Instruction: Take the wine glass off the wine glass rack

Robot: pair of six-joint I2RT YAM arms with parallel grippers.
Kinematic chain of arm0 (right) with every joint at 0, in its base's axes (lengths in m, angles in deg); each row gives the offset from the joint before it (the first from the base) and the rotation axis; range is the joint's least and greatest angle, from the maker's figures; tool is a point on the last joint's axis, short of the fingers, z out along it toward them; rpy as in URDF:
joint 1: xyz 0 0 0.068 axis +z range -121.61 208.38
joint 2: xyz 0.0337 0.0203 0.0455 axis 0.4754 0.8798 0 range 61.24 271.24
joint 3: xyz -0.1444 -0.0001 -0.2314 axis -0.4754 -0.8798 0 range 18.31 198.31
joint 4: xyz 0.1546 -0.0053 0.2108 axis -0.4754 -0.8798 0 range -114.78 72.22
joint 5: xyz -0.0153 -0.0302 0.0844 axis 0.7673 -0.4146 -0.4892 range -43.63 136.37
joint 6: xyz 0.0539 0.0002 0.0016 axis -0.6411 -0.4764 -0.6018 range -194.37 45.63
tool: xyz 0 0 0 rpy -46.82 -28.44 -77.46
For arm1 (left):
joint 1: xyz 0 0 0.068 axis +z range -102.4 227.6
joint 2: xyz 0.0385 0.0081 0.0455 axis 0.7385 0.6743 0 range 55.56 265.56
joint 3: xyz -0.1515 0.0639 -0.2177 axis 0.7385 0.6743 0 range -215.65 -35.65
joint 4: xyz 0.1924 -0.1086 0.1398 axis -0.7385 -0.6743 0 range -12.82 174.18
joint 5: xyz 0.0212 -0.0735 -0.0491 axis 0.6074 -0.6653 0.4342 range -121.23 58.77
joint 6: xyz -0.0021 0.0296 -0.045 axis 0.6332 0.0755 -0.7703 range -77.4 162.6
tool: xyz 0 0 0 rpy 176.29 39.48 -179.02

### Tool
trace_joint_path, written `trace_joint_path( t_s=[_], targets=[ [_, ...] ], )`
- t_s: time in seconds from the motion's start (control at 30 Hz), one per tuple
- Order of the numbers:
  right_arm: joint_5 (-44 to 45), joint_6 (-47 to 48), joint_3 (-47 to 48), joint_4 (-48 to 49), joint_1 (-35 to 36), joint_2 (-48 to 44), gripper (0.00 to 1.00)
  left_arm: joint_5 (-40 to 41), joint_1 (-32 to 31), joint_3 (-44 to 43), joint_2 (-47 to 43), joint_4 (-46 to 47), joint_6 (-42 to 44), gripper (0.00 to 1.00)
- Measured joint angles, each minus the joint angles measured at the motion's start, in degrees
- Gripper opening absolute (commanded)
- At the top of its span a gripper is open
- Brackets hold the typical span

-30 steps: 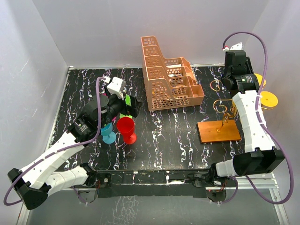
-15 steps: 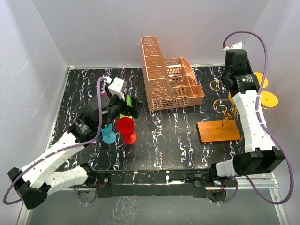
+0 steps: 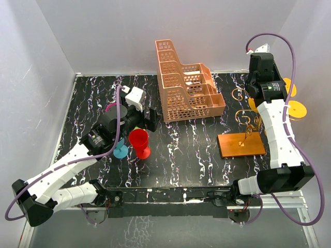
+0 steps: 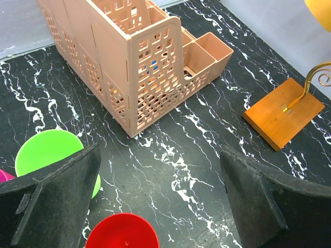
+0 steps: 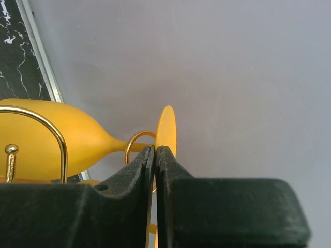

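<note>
Right gripper (image 5: 155,151) has pinched together over the last second, its fingers now clamped on the thin foot disc of the yellow wine glass (image 5: 62,132). That glass hangs sideways by its stem in a gold hook (image 5: 135,135) of the wine glass rack (image 3: 241,145), at the right side of the table (image 3: 196,155). Left arm has shifted slightly back and right, and the left gripper (image 4: 160,160) hangs spread wide and empty above the red cup (image 4: 122,232) and green cup (image 4: 44,152).

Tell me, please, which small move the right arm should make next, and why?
Probably ease the yellow wine glass out of the gold hook, keeping the grip. The right fingers look shut on its thin foot, and its stem sits inside the hook's loop.
</note>
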Motion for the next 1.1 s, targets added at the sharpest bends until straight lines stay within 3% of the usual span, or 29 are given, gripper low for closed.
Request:
trace_joint_path(
  t_s=[1.1],
  targets=[
    [5.5,8.1,-6.5,3.6,0.9,-3.5,0.08,2.4,-1.6,0.0,0.1,0.0,1.6,0.97]
  ],
)
